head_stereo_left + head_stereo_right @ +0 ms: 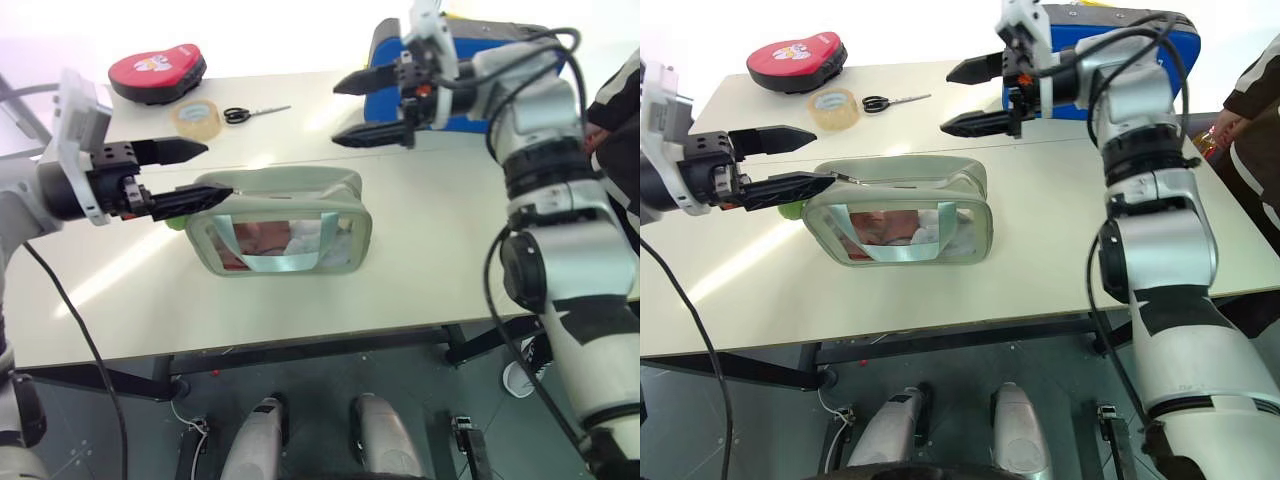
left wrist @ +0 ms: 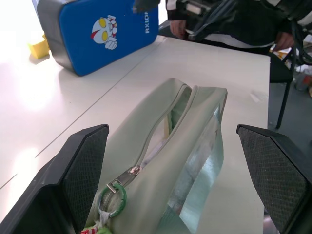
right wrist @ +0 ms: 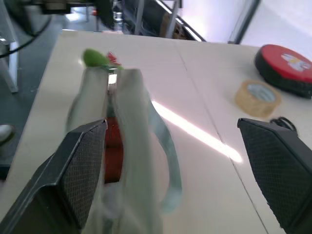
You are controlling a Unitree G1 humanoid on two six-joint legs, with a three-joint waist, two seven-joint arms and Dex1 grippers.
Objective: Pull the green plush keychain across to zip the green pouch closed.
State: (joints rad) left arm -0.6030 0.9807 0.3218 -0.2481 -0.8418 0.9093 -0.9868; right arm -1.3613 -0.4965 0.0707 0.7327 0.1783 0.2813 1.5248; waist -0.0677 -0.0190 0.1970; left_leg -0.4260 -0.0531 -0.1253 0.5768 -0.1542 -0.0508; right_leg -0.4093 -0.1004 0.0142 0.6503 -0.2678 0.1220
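The left gripper stands with fingers spread wide, empty, at the near end of the green pouch. The green plush keychain hangs on the zipper pull just beside its lower finger, not pinched. Farther off, the right gripper is spread wide above the pouch's far end, clear of it.
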